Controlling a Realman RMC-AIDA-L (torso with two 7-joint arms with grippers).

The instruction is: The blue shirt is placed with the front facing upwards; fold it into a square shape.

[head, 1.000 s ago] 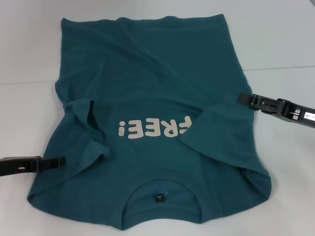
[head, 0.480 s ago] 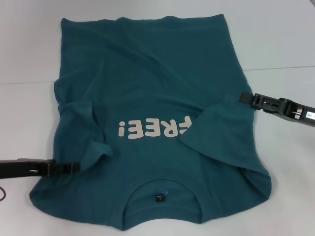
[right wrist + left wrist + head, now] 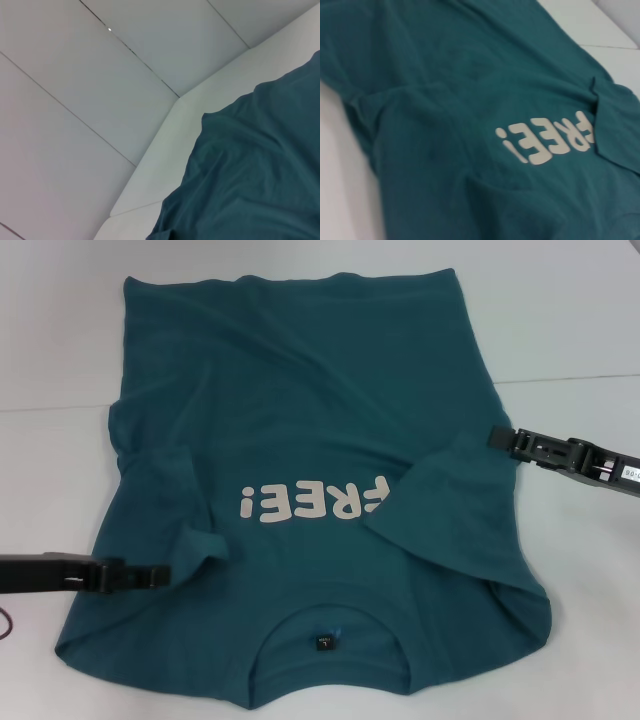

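On the white table lies the blue shirt (sleeves folded inward).

One blue shirt is counted, one table, and two grippers: left gripper, right gripper.

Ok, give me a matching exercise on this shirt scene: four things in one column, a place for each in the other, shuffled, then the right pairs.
Column one:
1. left end effector
2. right end effector
3. white lettering
4. neck tag

Column two:
A. inside the neckline, at the edge of the blue shirt nearest the robot
B. over the shirt's left side, beside a bunched fold
C. across the chest, upside down in the head view
D. at the shirt's right edge, by the folded-in sleeve

Pairs: 1-B, 2-D, 3-C, 4-A
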